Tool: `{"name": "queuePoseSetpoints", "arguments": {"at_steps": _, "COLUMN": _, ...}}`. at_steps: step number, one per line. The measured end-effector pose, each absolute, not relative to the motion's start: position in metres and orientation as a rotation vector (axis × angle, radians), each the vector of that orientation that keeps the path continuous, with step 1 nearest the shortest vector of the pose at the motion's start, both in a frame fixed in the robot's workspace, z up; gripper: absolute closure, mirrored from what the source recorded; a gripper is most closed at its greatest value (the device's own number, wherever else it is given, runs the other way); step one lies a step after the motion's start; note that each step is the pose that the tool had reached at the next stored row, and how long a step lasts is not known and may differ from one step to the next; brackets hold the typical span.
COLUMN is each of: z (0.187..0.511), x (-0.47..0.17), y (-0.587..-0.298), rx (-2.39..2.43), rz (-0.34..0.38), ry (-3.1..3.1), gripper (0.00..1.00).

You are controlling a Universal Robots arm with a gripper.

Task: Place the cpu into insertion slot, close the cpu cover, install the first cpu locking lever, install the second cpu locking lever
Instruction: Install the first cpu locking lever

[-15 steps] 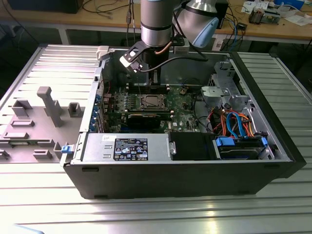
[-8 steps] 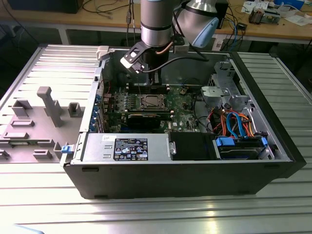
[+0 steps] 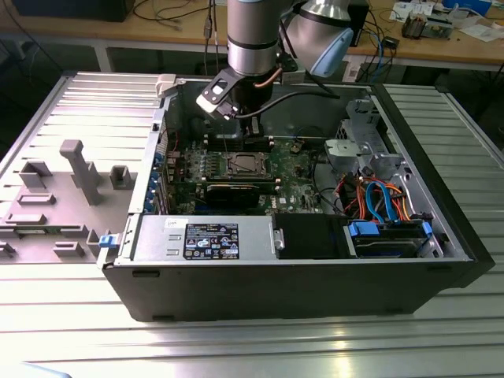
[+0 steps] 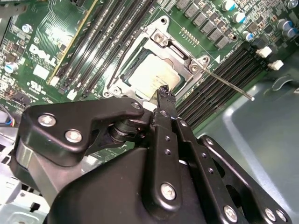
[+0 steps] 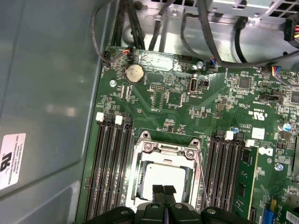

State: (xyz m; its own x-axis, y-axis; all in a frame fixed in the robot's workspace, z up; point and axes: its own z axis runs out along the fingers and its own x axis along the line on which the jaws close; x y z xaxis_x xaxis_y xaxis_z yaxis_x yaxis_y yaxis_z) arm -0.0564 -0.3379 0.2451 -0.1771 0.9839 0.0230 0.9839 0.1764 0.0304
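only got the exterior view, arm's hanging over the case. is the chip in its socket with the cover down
Observer: Yes, in both wrist views the chip lies in the socket under the closed cover, metal top showing through its window.
Operator: levers done
Observer: Not both. In the second wrist view one lever juts from the socket's corner across the memory slots and looks unlatched.
Operator: gripper
Observer: In the first wrist view the gripper is shut, tips above the chip's edge.
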Motion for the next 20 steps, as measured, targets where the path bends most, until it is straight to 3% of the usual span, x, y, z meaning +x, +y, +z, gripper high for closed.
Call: {"name": "queuePoseSetpoints", "arguments": {"at_steps": 20, "z": 0.2451, "x": -0.0564, "y": -0.3379, "rx": 1.934, "rz": 0.06, "ry": 2.474, "gripper": 0.89}}
